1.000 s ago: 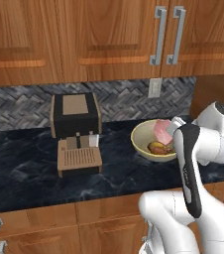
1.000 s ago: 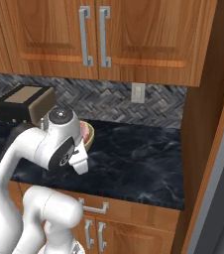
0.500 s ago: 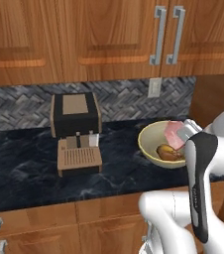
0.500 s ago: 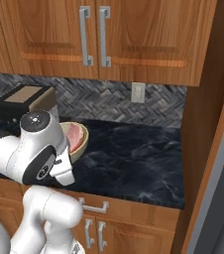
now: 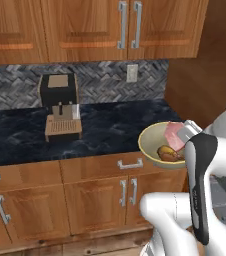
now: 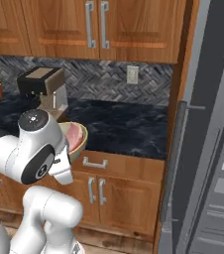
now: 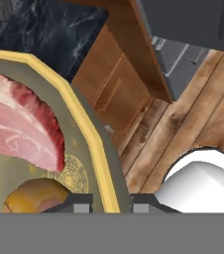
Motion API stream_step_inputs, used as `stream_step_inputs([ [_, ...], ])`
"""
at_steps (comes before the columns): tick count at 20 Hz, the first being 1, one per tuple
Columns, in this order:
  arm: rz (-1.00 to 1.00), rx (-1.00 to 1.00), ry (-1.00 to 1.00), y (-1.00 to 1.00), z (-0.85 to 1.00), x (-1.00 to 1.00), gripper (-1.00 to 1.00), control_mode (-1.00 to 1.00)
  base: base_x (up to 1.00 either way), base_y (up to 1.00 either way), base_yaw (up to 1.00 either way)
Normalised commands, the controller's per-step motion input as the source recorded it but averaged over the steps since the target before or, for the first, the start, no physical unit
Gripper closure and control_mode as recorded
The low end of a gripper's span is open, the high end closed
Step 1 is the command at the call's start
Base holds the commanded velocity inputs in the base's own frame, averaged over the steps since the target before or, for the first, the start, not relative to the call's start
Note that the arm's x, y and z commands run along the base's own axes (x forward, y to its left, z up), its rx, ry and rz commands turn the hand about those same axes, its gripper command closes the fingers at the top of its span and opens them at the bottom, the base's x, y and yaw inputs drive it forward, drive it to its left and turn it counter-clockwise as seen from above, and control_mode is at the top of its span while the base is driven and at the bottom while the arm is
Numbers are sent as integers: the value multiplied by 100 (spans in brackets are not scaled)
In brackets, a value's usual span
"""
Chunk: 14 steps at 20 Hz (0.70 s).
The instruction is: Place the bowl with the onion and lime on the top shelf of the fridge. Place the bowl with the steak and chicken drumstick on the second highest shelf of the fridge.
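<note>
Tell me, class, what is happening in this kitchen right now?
The white robot arm is carrying a cream bowl with a yellow rim, its pincer shut on the bowl's rim. Inside lie a pink steak and a golden-brown chicken drumstick. The bowl is off the dark counter and hangs in front of the wooden cabinet fronts. In the right base view, the grey fridge stands to the right with its door open.
</note>
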Motion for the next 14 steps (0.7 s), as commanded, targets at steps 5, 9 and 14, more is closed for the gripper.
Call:
stream_step_inputs([
  [5,0,0,0,0,0,0,100,100,-100,-100,-7],
  [9,0,0,0,0,0,0,100,100,-90,-100,-22],
  [14,0,0,0,0,0,0,100,100,-51,-100,-22],
])
